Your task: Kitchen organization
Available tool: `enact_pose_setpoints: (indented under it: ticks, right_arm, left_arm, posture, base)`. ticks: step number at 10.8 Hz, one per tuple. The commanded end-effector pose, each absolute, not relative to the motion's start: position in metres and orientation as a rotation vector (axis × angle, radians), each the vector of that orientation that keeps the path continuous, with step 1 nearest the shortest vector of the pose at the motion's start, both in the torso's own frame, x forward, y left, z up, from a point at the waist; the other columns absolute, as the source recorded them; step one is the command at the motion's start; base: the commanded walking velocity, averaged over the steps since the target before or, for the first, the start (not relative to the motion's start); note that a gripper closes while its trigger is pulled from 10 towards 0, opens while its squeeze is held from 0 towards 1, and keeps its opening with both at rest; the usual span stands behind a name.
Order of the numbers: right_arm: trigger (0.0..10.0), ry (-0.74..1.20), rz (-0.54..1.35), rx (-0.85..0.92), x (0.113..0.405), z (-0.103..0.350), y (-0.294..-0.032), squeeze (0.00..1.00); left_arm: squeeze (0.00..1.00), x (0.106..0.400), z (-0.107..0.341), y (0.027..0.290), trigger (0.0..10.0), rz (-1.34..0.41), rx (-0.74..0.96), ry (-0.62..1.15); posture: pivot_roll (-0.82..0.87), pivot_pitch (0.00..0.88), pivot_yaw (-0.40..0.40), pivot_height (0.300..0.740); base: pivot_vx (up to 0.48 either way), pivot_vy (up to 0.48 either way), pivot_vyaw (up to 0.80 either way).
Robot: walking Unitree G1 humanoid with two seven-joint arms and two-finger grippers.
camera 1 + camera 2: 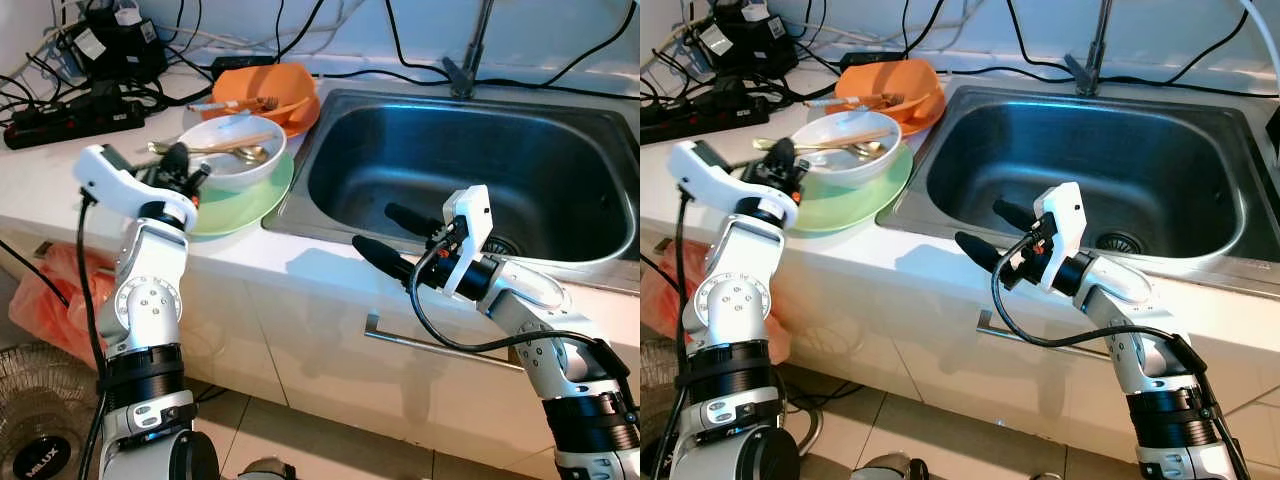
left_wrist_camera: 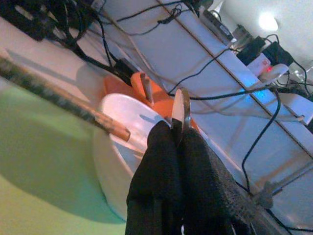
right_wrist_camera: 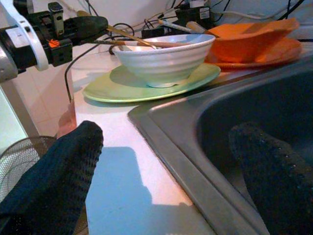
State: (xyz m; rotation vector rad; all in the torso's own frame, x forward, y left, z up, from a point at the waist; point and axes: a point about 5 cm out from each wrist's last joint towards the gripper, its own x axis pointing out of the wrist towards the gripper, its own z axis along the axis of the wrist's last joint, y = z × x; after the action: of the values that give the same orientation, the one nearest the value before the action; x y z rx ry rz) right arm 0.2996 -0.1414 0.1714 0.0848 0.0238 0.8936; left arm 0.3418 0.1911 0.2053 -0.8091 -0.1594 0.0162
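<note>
Left pincer (image 1: 185, 170) clenched on a spoon handle at the bowl; right pincer (image 1: 395, 238) released over the sink rim.

Over on the left, a black power strip (image 1: 75, 118) and cables lie on the white counter (image 1: 60, 190). The left pincer's 2 fingers (image 2: 166, 161) are pressed together around the metal spoon (image 1: 235, 152), which lies across the white bowl (image 1: 232, 150). That bowl sits on a green plate (image 1: 250, 205), with an orange bowl (image 1: 275, 90) just behind. Moving right, the steel sink (image 1: 470, 170), and there the right pincer spreads its fingers wide, gripping nothing, 1 finger over the basin, 1 over the counter edge.
</note>
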Motion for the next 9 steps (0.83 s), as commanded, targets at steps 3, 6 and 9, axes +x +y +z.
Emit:
enact_pose_setpoints:
  ticks: [3,6,9]
  right_arm:
    - [10.0,0.011,0.917,0.074,0.297,0.177,-0.14,0.94]
    - [10.0,0.011,0.92,0.069,0.297,0.177,-0.139,0.95]
    - [10.0,0.011,0.931,0.057,0.298,0.177,-0.139,0.95]
  left_arm:
    - [0.0,0.344,0.214,0.184,0.0,0.017,-0.839,-0.095]
    - [0.0,0.348,0.212,0.187,0.0,0.087,-0.835,0.031]
    - [0.0,0.351,0.221,0.186,0.0,0.123,-0.881,0.156]
  posture:
    - [0.11,0.036,0.111,0.74]
    - [0.11,0.037,0.112,0.74]
    - [0.12,0.034,0.117,0.74]
  base:
    - [0.0,0.0,0.0]
    - [0.0,0.0,0.0]
    - [0.0,0.0,0.0]
